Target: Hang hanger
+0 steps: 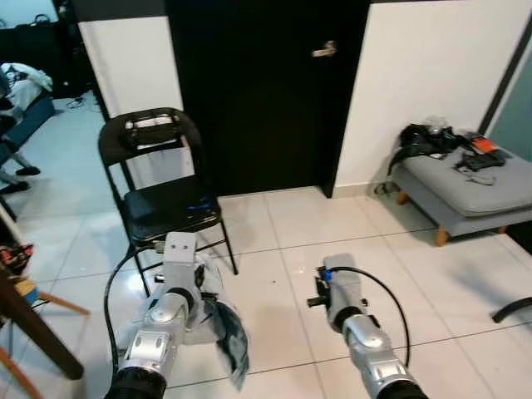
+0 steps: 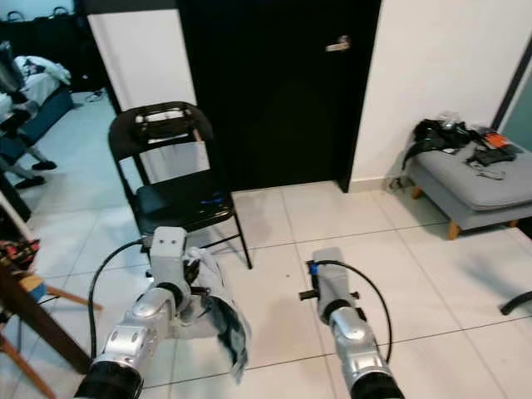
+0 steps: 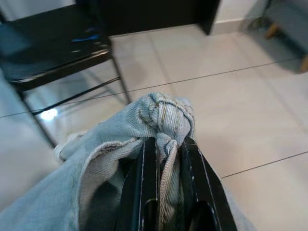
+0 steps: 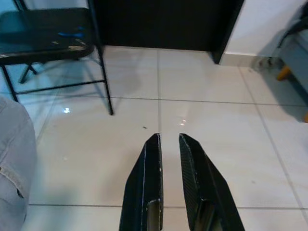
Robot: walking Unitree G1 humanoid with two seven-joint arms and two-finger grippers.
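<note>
Left end effector point(image 3: 166, 144): fingers clamped on a bunched fold of pale denim garment point(image 3: 101, 159), held above the tiled floor point(image 1: 299, 249).
Garment: hangs down beside the left arm, near the folding chair's front legs.
Right end effector point(image 4: 168, 142): fingers close together with a narrow gap, holding nothing, over bare tiles.
Folding chair point(image 1: 162, 195): black, standing before the dark door point(image 1: 258, 91).
Hanger: cannot be made out.
Grey bench point(image 1: 474, 195): far right, carrying dark items.
</note>
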